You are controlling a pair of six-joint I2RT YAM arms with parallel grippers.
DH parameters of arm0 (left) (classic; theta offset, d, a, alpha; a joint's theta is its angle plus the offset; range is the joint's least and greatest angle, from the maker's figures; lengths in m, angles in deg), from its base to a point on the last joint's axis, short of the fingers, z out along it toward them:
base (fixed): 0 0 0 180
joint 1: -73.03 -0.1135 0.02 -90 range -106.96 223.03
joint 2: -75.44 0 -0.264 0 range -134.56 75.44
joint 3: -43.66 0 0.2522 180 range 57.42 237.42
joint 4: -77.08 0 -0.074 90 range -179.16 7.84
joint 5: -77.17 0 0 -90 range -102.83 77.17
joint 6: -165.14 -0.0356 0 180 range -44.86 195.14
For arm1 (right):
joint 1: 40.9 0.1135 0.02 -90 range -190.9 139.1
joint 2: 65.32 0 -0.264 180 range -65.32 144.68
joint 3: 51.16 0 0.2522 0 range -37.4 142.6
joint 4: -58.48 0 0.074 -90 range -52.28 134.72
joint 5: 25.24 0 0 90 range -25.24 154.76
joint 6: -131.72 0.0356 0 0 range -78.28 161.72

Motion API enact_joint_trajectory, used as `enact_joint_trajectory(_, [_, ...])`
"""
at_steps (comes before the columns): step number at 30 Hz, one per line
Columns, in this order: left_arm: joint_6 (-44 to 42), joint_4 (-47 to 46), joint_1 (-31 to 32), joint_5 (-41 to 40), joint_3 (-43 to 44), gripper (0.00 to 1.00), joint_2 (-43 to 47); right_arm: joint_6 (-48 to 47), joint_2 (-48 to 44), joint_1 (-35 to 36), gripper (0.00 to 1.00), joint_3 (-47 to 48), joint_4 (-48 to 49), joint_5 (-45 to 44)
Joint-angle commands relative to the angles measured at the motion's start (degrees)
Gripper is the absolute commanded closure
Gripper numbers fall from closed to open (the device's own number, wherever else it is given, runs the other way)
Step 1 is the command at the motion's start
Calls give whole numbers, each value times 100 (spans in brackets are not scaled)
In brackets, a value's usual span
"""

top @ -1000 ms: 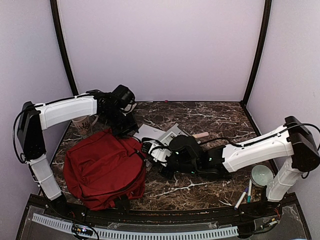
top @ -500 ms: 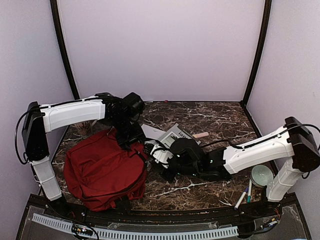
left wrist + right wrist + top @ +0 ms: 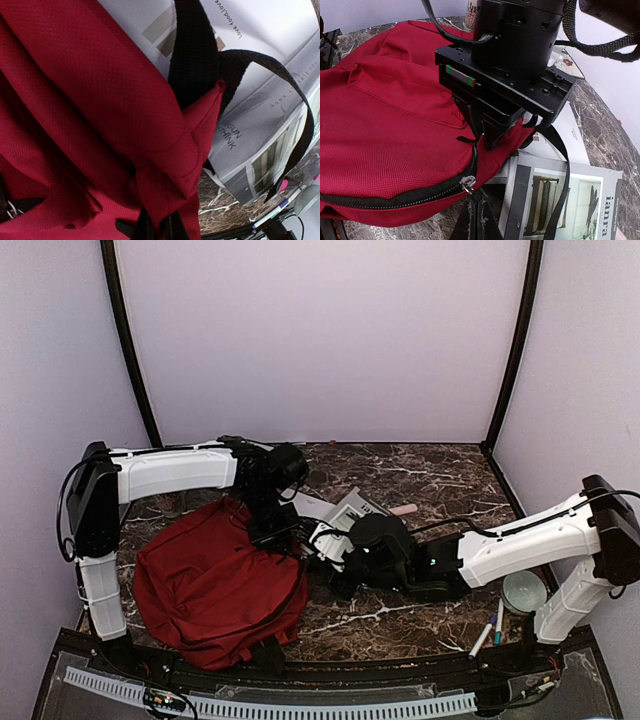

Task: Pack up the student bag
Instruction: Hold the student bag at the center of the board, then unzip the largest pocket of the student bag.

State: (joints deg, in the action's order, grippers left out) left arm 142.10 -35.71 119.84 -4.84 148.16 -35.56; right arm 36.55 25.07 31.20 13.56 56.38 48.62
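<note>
At the student bag's (image 3: 200, 580) corner, left pincer (image 3: 489, 142) pinches the fabric, probably bracing it; right pincer (image 3: 475, 222) pressed together near the zipper (image 3: 466, 185).

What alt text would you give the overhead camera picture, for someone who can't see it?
Two robot arms meet at the right edge of a dark-red student bag lying on a marble table: the left gripper pinches its fabric, the right gripper is shut close by. Magazines lie behind them; a pale bowl and markers sit at the near right.
</note>
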Motion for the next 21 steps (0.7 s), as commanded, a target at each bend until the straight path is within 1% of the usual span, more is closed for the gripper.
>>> enact_joint_trajectory(1, [-62,111,44,-110,314,100,-20,113,-194,39,100,-50,2,-116])
enact_joint_trajectory(8, [-177,504,-115,-458,1049,100,-251,35,-307,98,100,-10,-439,178])
enact_joint_trajectory(13, [-285,600,-405,-693,1187,100,-238,57,-464,313,100,15,-716,153])
enact_joint_trajectory(21, [-452,464,-724,-997,1197,100,-239,221,-662,614,100,103,-896,218])
